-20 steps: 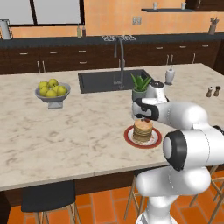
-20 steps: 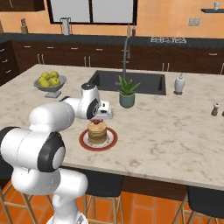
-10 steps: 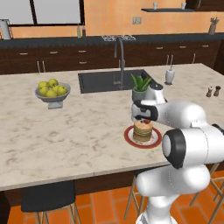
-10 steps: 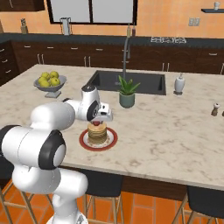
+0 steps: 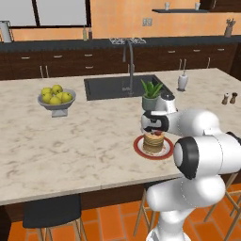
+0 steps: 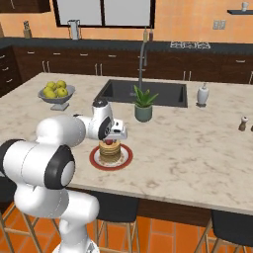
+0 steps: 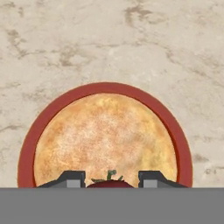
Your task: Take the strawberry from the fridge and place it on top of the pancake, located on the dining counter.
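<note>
Long beige marbled dining counter [image 5: 70,146] with a black sink [image 5: 117,86] at its far side. Toward the near right, a stack of round tan-brown pancakes [image 5: 153,141] on a red-rimmed white plate [image 5: 139,148]. Directly above the stack, the white arm's two-finger gripper [image 7: 109,178], fingers narrowed around the tiny red strawberry [image 7: 109,183] with green leaves, just over the top pancake. Far left, a grey bowl of yellow-green fruit [image 5: 56,97]; behind the plate, a potted green plant [image 5: 150,93].
</note>
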